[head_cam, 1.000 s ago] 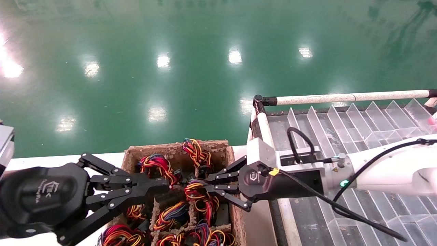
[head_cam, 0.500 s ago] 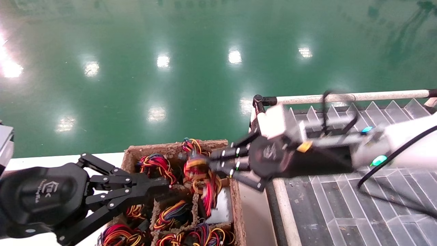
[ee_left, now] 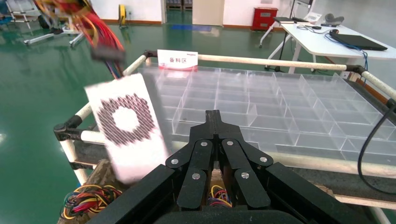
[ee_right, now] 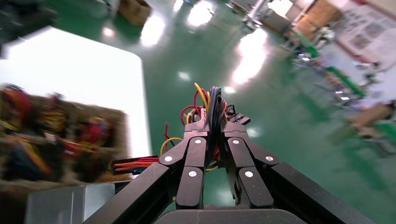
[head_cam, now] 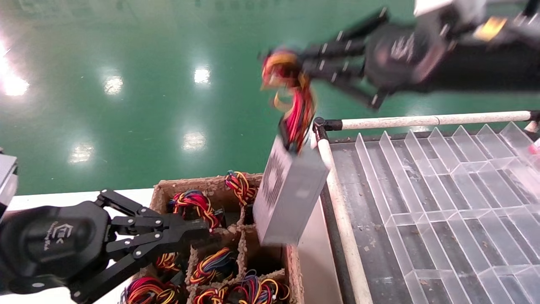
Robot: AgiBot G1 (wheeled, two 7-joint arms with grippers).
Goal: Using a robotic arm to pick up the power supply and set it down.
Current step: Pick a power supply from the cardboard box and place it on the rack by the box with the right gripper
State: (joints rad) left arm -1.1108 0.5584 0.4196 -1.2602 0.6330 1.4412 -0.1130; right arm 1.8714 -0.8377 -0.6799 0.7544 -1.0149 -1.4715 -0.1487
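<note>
My right gripper (head_cam: 291, 63), clamped on the wire bundle (head_cam: 291, 97), dangles the power supply (head_cam: 289, 198) above the carton (head_cam: 291, 270); I'd carry slowly to damp swing toward the divider tray (head_cam: 422, 198).

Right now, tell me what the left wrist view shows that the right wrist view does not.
Only the left wrist view shows the perforated vent face of the power supply, the clear divided tray with its red and white sign, and the shut left gripper. Only the right wrist view shows the right gripper shut on the wire bundle. Both show the hanging power supply and wire-filled cardboard box.
</note>
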